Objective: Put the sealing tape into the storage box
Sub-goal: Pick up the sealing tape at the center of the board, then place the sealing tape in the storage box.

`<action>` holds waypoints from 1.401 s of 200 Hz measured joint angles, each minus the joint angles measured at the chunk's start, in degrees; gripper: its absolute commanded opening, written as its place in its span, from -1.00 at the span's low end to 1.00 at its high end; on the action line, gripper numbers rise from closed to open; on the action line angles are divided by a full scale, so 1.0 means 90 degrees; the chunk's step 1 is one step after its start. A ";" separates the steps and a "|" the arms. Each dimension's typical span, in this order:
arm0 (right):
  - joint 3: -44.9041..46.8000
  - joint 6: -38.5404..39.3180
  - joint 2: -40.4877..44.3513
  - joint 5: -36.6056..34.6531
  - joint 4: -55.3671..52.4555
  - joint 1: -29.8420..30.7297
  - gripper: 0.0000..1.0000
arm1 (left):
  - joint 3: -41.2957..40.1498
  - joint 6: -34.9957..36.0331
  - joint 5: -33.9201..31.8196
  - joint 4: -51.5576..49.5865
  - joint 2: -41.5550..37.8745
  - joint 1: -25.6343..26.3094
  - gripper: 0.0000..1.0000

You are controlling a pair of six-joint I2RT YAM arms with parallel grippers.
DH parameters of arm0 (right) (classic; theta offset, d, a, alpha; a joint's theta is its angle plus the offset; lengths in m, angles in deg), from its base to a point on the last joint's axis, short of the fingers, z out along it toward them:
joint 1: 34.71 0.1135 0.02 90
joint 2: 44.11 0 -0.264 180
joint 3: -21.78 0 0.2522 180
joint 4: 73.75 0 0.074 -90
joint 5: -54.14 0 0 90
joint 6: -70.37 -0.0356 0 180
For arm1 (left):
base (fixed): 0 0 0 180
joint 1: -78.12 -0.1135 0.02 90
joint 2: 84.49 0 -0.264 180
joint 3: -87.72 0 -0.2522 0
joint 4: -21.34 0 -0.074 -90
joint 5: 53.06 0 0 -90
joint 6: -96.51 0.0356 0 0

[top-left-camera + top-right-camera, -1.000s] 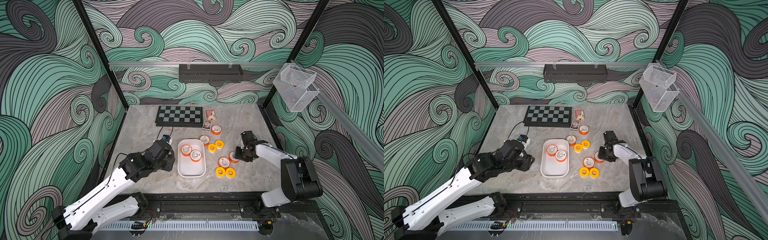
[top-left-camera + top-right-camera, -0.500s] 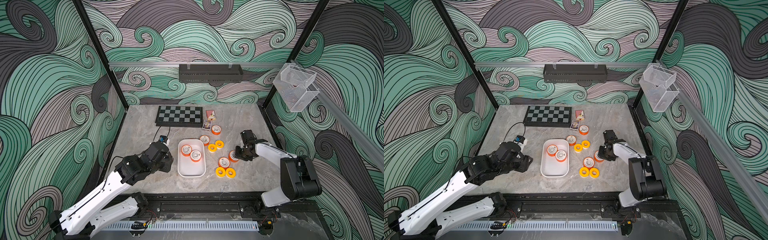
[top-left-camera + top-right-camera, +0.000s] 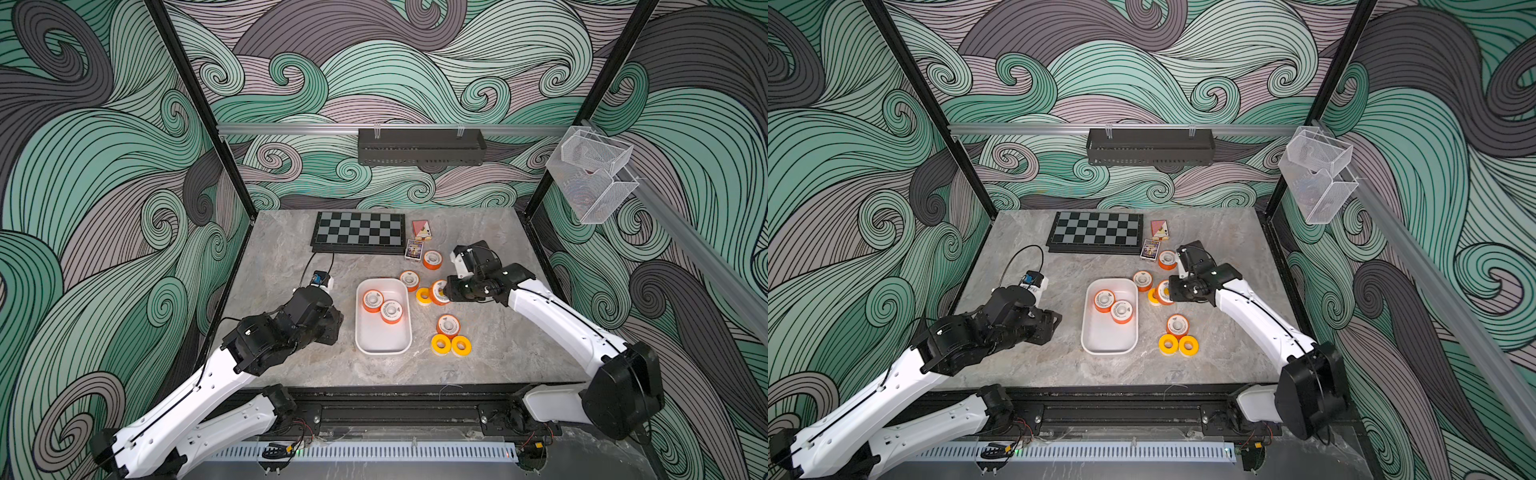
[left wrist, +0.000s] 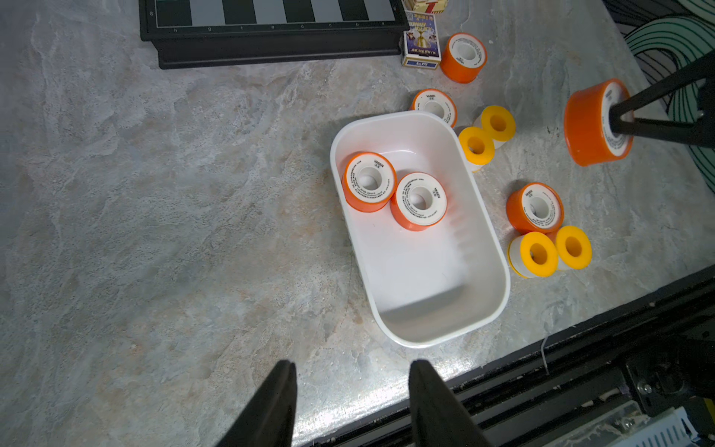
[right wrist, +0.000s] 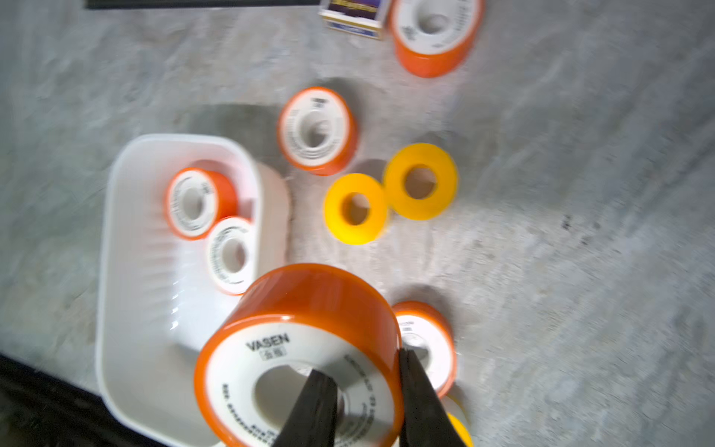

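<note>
The storage box (image 3: pixel 382 338) (image 3: pixel 1108 337) (image 4: pixel 425 271) (image 5: pixel 135 271) is a white tray mid-table with two orange sealing tape rolls (image 3: pixel 372 300) (image 3: pixel 391 311) in its far end. My right gripper (image 3: pixel 446 291) (image 3: pixel 1170 291) (image 5: pixel 363 363) is shut on a third orange roll (image 3: pixel 437 292) (image 4: pixel 588 124) (image 5: pixel 301 329), one finger in its hole, raised just right of the tray. Loose orange rolls (image 3: pixel 432 259) (image 3: pixel 409 279) (image 3: pixel 448 325) and yellow rings (image 3: pixel 441 344) (image 3: pixel 461 345) (image 4: pixel 476 147) lie right of the tray. My left gripper (image 3: pixel 334 328) (image 4: pixel 353 363) is open and empty, left of the tray.
A folded chessboard (image 3: pixel 359 230) and two playing-card packs (image 3: pixel 422 228) (image 3: pixel 414 249) lie at the back of the table. A black shelf (image 3: pixel 419 147) hangs on the back wall, and clear mesh baskets (image 3: pixel 590 174) on the right rail.
My right gripper has shut on an orange roll, lifted it off the table and carried it left toward the tray. My left arm has drawn back slightly toward the front left.
</note>
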 measured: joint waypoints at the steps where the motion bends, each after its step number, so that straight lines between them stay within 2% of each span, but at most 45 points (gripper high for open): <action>1: -0.0019 0.0000 -0.0010 0.0012 -0.0002 0.0034 -0.48 | 0.0000 0.0000 -0.0005 0.0000 -0.0005 0.0000 0.02; 47: -0.1010 -0.0095 -0.1241 0.0211 -0.0168 0.1583 -0.47 | 0.0000 -0.0102 -0.0313 -0.0053 -0.0240 0.0000 0.04; 107: -0.1824 -0.0192 -0.2822 0.0155 -0.0362 0.2472 -0.47 | -0.0002 -0.0124 -0.0396 -0.0068 -0.0330 -0.0005 0.05; 208: -0.2438 -0.0284 -0.4014 -0.0274 -0.0459 0.2684 -0.46 | -0.0005 -0.0163 -0.0418 -0.0090 -0.0304 -0.0041 0.05; 280: -0.2795 -0.0386 -0.4303 -0.0583 -0.0554 0.2735 -0.34 | -0.0034 -0.0165 -0.0418 -0.0104 -0.0260 -0.0041 0.05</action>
